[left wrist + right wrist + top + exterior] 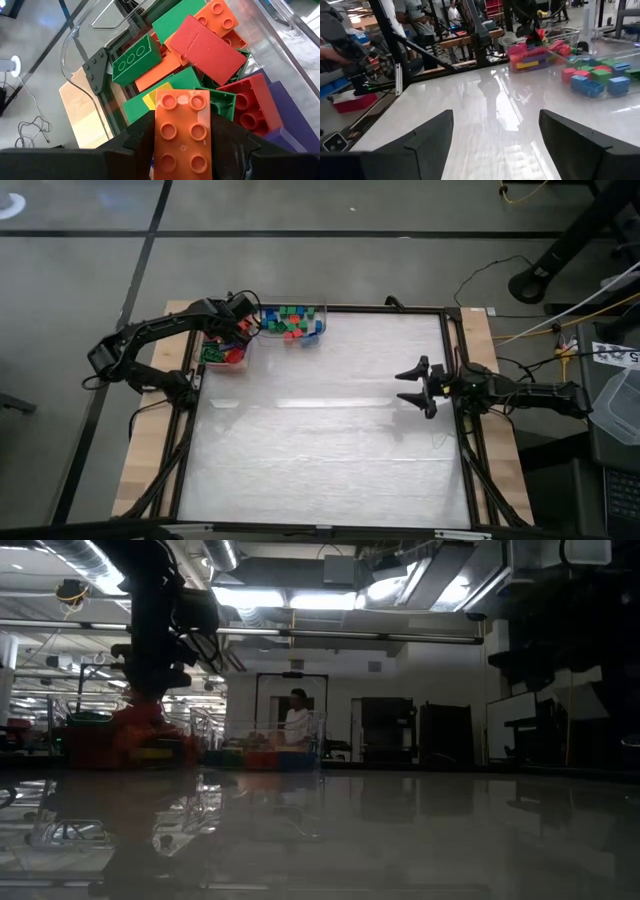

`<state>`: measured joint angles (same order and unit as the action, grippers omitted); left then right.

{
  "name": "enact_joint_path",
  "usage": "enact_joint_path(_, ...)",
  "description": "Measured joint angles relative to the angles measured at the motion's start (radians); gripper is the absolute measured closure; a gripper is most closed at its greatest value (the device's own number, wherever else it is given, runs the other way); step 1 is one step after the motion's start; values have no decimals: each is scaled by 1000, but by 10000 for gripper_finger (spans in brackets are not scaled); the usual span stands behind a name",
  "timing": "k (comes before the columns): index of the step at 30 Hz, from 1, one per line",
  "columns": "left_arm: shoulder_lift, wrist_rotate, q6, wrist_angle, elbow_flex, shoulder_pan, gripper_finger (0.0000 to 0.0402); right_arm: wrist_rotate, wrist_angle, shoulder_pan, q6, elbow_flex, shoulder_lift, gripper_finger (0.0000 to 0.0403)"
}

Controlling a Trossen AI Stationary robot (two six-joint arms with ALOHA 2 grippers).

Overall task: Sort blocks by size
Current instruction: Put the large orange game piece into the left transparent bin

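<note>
A long orange block [182, 132] sits clamped between the fingers of the left gripper [240, 323], just above a clear bin [208, 340] at the tabletop's [320, 440] far left corner, heaped with longer red, green and orange bricks. Just beside it, a second clear bin [318, 330] holds short square blocks. Well apart, the right gripper [415, 385] hangs over the right side, fingers spread wide and empty.

- Your blocks [205, 47] look like smooth, slightly glossy plastic.
- The bin [75, 45] holding them is clear plastic.
- Your desk [485, 125] top is glossy and mirrors the lights.
- Its side edge [145, 450] shows pale bare wood.
</note>
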<state>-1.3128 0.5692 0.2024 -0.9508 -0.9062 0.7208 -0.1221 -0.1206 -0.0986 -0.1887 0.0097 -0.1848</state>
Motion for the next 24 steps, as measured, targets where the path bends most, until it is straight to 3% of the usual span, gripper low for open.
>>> enact_joint_path(7,0,0,0,-1,0,0,249,56,21,0,61,2,0,109)
enact_joint_path(12,0,0,0,-1,0,0,249,94,99,0,18,3,-2,109)
enact_joint_path(24,1,0,0,-1,0,0,249,99,106,0,14,4,-1,109)
